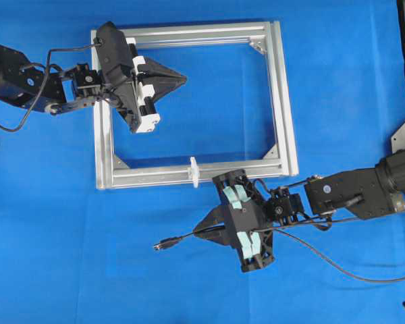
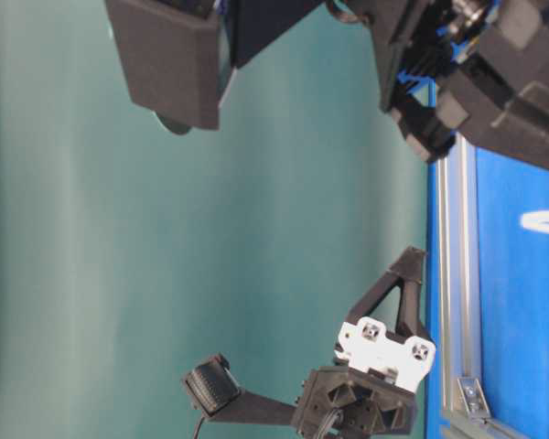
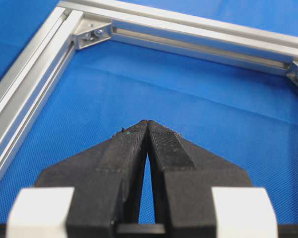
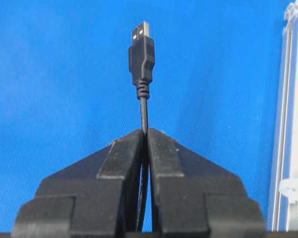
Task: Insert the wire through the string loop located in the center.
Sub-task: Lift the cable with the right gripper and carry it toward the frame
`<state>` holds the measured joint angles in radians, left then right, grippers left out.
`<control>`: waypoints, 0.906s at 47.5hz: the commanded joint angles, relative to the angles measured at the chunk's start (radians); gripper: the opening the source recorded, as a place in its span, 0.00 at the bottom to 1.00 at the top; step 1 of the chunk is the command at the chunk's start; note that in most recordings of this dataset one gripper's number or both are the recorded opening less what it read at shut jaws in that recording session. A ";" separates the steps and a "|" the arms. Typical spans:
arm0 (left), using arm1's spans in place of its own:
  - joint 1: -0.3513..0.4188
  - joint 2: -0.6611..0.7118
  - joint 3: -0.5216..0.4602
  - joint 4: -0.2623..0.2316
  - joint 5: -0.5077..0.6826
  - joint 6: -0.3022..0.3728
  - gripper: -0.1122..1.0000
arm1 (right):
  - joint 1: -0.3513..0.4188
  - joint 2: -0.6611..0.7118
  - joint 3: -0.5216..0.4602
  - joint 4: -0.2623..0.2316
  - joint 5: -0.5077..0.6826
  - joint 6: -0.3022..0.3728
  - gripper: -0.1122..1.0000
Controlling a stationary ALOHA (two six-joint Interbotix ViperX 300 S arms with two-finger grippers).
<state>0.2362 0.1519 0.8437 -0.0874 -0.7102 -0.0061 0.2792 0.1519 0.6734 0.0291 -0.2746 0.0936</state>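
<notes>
Overhead exterior view shows a desk (image 1: 67, 256) covered in bright blue cloth, and on it a square silver aluminium frame (image 1: 285, 101) lying flat, the biggest thing in sight. The left arm reaches in over the frame's upper left corner, and its tool (image 1: 181, 79) hangs above the open middle with both fingers pressed together on nothing, as the left wrist view confirms.

The right arm comes in from the right edge, below the frame. Its tool (image 1: 204, 231) is clamped on the wire (image 1: 182, 237), gripping the cable a short way behind the plug (image 4: 141, 54); the rest of the black cable trails off to the right across the cloth.

What the next move turns on, as I see it: the string loop (image 1: 194, 171) sits across the frame's lower bar near its middle, above the right tool in this view and just to the left of its body. The plug points left, running roughly along the bar rather than at the loop. The right arm is far nearer and already has the wire, so I would guess it must swing the plug round towards the bar before threading. In the right wrist view the whitish loop (image 4: 294, 191) shows at the lower right, off to the side of the plug's line.

The table-level view gives black arm parts and a strip of the cloth and frame, with a plain greenish wall behind.
</notes>
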 commanded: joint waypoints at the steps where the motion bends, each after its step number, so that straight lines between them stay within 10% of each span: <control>1: -0.003 -0.031 -0.011 0.002 -0.005 0.000 0.10 | -0.003 -0.035 -0.008 -0.002 -0.006 0.002 0.08; 43: -0.021 -0.031 -0.011 0.002 -0.005 0.000 0.10 | -0.003 -0.206 0.252 0.035 -0.031 0.009 0.08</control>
<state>0.2209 0.1519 0.8437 -0.0874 -0.7102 -0.0061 0.2777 -0.0015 0.9066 0.0552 -0.2961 0.1012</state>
